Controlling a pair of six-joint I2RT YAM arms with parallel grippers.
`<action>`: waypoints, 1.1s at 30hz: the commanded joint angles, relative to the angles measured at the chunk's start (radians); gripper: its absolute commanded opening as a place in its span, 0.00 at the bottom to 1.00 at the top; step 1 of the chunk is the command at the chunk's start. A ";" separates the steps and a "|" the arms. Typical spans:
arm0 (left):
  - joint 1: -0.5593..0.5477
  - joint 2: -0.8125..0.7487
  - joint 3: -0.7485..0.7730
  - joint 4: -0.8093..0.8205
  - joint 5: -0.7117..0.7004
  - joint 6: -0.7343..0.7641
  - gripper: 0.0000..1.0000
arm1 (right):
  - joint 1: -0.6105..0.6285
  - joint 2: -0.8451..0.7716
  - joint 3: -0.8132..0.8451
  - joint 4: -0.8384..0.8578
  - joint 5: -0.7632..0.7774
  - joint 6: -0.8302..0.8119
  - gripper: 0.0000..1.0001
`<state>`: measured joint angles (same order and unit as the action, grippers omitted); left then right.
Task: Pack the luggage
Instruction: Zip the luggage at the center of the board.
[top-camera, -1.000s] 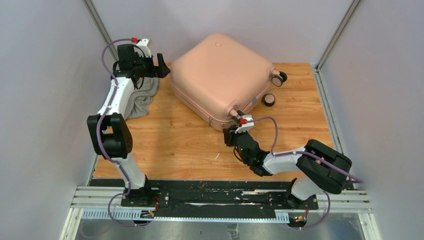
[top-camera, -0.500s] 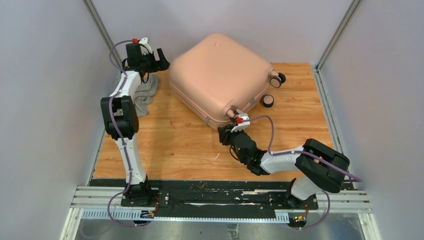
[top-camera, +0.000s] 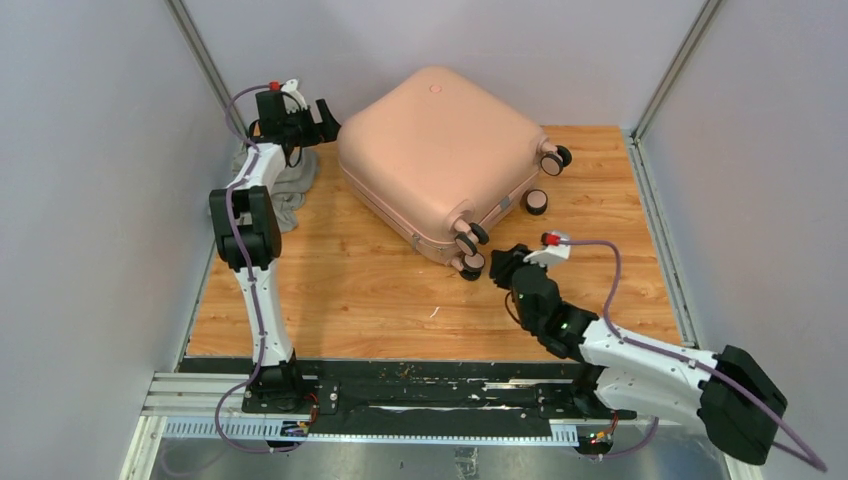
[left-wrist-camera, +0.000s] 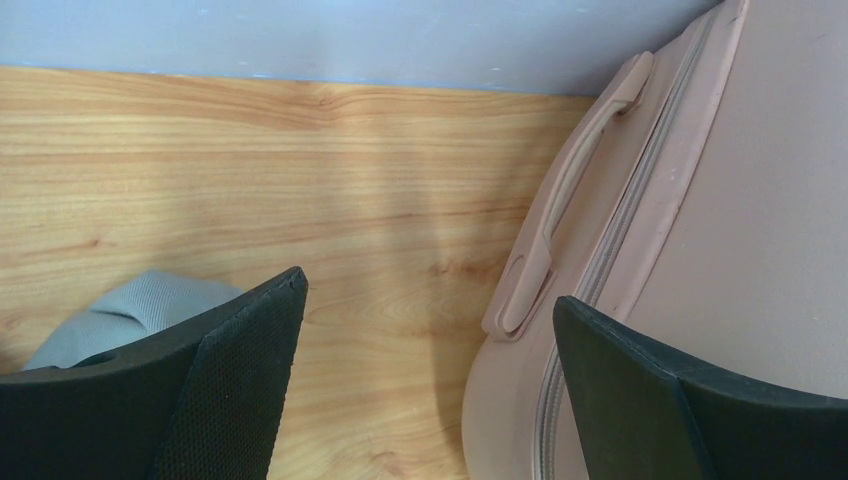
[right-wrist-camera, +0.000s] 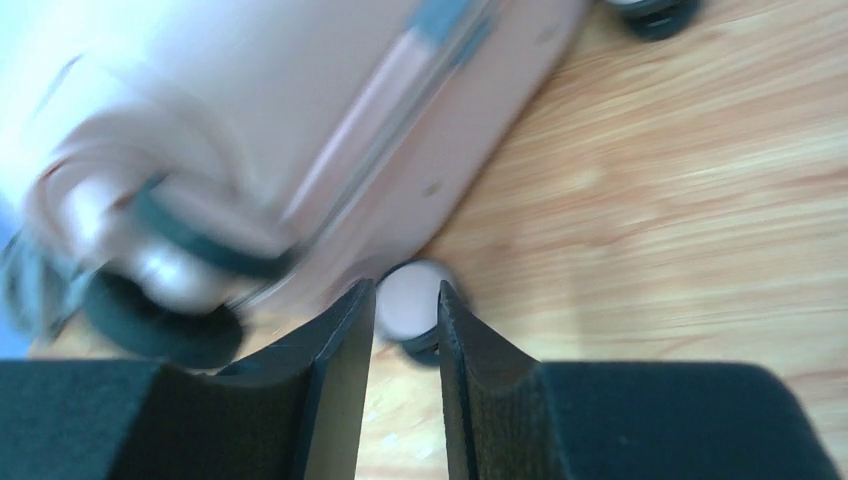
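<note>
The luggage (top-camera: 440, 150) is a pale pink hard-shell suitcase lying shut on the wooden floor, black wheels (top-camera: 470, 250) at its near corner. My left gripper (top-camera: 325, 115) is open and empty beside its far left corner. In the left wrist view (left-wrist-camera: 428, 290) the side handle (left-wrist-camera: 570, 200) and the zip seam lie ahead, near the right finger. My right gripper (top-camera: 497, 262) is above the floor just right of the near wheels. Its fingers (right-wrist-camera: 405, 290) stand almost together and hold nothing. A small wheel (right-wrist-camera: 405, 305) shows beyond the tips. The view is blurred.
A grey cloth (top-camera: 285, 185) lies crumpled by the left wall under the left arm and shows in the left wrist view (left-wrist-camera: 130, 305). Grey walls close in the floor at the left, back and right. Two more wheels (top-camera: 545, 180) stick out at the suitcase's right side.
My right gripper has pulled away from the suitcase's near corner and swung right, with its arm bent sharply at the elbow. My left arm has moved a little away from the left wall; its gripper stays by the far corner.
</note>
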<state>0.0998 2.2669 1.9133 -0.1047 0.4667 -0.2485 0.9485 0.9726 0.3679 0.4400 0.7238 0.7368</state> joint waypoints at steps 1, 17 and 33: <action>-0.046 0.035 0.021 0.037 0.089 -0.020 0.98 | -0.224 -0.018 0.019 -0.249 -0.043 0.087 0.32; -0.123 -0.121 -0.298 0.151 0.382 0.108 0.93 | -0.579 0.635 0.589 -0.141 -0.603 -0.216 0.21; -0.113 -0.395 -0.605 -0.251 0.547 0.632 0.91 | -0.560 0.783 0.695 -0.029 -0.926 -0.217 0.22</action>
<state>0.0856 1.9354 1.3937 -0.0158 0.6983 0.2424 0.2909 1.6798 0.9722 0.2539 0.1631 0.4793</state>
